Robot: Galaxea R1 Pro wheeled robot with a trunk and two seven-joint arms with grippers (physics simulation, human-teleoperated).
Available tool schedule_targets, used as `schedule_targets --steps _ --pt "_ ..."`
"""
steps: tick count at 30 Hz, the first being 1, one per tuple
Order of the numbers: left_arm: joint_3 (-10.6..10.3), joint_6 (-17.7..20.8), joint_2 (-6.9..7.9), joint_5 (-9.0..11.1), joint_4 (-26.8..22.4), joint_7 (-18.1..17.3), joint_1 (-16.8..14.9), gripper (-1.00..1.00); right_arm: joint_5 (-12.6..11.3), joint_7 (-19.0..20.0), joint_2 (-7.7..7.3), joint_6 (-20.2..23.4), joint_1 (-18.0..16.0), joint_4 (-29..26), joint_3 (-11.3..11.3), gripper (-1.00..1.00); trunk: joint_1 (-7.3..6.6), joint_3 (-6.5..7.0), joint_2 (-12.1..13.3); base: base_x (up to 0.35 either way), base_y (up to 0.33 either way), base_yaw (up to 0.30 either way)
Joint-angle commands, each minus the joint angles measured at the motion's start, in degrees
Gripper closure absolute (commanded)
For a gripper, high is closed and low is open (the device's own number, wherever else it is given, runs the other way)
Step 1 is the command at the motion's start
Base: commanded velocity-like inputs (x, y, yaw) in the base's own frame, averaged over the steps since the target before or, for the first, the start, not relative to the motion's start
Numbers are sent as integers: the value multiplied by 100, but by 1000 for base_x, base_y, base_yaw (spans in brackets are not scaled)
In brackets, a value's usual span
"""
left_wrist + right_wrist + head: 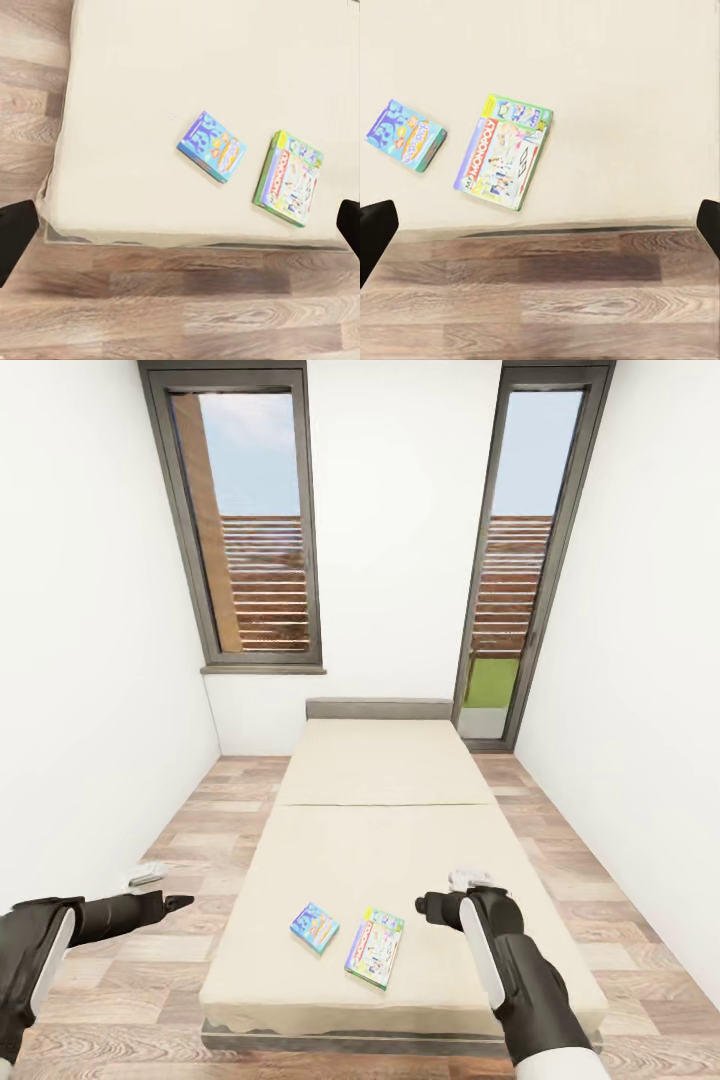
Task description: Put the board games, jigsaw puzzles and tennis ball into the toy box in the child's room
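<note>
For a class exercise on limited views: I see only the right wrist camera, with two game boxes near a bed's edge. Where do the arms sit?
Observer: In the head view, the right gripper appears above the bed, right of the green-edged game.
Operator: And the left?
Observer: The left gripper shows against the wood floor, left of the bed and the blue game.
Operator: The bed's far end?
Observer: A grey headboard against the wall.

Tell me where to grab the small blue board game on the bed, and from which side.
The small blue board game lies flat on the bed, near its foot, apart from the green-edged game. Probably come from above with the left gripper and pinch across its two long edges.
</note>
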Motion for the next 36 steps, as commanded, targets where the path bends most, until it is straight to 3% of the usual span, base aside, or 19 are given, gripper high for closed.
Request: schedule_targets --steps 1,6,10,12,21,36 --pt "6 44 -84 -2 -3 255 -25 -100 -63 -150 16 -72 -118 231 -8 -100 3 -14 -15 0 0 0" --pt "3 17 -315 7 17 1122 -88 -100 -72 -499 36 -365 -529 1125 -27 -100 3 -14 -15 0 0 0" --pt "3 -115 -358 28 116 1350 -122 -100 -219 -577 38 -554 -640 1394 -103 -100 3 -14 -15 0 0 0" --pt "3 -209 -393 33 174 1386 -129 -100 -346 -610 38 -661 -669 1461 -141 -100 3 -14 -15 0 0 0" --pt "11 -378 -445 35 226 1340 -136 -100 -524 -785 -44 -797 -697 1529 -192 -100 3 -14 -15 3 1 0" --pt "11 -412 -426 25 231 1341 -136 -100 -445 -837 32 -891 -692 1542 -120 -100 3 -14 -15 124 104 0"
